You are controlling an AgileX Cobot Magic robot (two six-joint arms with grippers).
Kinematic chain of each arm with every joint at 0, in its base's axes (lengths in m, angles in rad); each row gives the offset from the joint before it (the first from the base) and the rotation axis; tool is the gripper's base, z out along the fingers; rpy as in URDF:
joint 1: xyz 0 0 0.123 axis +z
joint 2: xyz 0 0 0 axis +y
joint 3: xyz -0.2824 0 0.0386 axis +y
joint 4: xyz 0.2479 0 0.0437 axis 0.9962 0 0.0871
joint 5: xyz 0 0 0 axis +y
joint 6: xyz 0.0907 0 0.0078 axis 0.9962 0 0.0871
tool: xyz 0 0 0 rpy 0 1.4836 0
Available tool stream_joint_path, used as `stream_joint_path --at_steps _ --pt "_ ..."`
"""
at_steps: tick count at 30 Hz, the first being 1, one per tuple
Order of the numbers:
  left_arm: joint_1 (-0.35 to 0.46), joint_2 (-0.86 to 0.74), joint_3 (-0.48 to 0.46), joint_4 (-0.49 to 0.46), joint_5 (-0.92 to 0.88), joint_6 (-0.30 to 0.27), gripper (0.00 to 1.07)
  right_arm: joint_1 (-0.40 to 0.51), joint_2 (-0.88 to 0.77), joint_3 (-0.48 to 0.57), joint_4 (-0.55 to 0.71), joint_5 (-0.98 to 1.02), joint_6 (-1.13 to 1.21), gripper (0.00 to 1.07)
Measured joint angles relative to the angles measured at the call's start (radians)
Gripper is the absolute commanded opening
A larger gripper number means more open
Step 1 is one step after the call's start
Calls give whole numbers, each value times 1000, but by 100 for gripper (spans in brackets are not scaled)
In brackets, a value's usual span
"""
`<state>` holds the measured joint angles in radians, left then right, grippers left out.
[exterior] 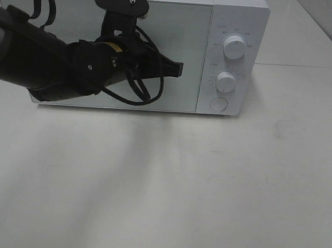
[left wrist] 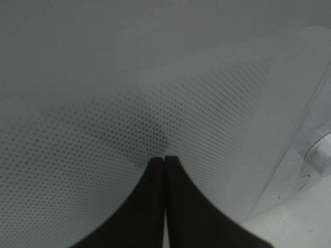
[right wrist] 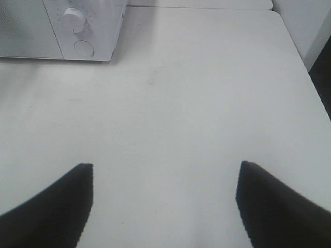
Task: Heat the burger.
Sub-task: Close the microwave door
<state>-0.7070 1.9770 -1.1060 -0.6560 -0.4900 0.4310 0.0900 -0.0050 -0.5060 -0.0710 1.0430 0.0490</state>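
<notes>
Left jaws: fully closed. In the left wrist view the two black fingertips (left wrist: pixel 155 175) meet along a thin seam, with nothing held between them. The tips point at the perforated window of the door (exterior: pixel 185 28) of the microwave oven (exterior: pixel 238 15). They appear to touch it, though the close, dim view does not settle contact. In the exterior high view the left arm (exterior: pixel 38 62) reaches in from the left edge and lies across the front of the door. The left jaws are level and aimed toward the control panel (exterior: pixel 231 66). A black cable (exterior: pixel 145 93) loops below the wrist, and a camera bracket (exterior: pixel 121 2) sits above it.

Right jaws: wide open, holding nothing. In the right wrist view the two dark fingers (right wrist: pixel 57 201) stand well apart above the bare white desk (right wrist: pixel 207 103), well away from the oven.

The door is shut, flush with the oven front. The control panel lies to the right of the door. It carries an upper dial (exterior: pixel 234 48), a lower dial (exterior: pixel 226 81) and a round button (exterior: pixel 219 103) beneath them. The oven stands at the far side of the desk.

The burger shows in no view, so its position cannot be told. The dotted window gives no sight of the oven's inside.
</notes>
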Motion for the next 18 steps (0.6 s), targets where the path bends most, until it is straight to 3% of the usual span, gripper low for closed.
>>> stream_joint_path --at_steps 12,14,15,16,17,18 --pt "-68 -97 95 -27 11 0 0 0 0 0 0 0 0 74" --pt "-82 -126 117 -26 117 0 12 0 0 0 0 0 0 74" --pt "-82 -126 117 -26 117 0 12 0 0 0 0 0 0 74" --pt "-83 -141 121 -26 198 0 39 0 0 0 0 0 0 74" --pt "-83 -147 121 -26 244 0 55 0 0 0 0 0 0 74" --pt "-83 -147 121 -26 244 0 55 0 0 0 0 0 0 74"
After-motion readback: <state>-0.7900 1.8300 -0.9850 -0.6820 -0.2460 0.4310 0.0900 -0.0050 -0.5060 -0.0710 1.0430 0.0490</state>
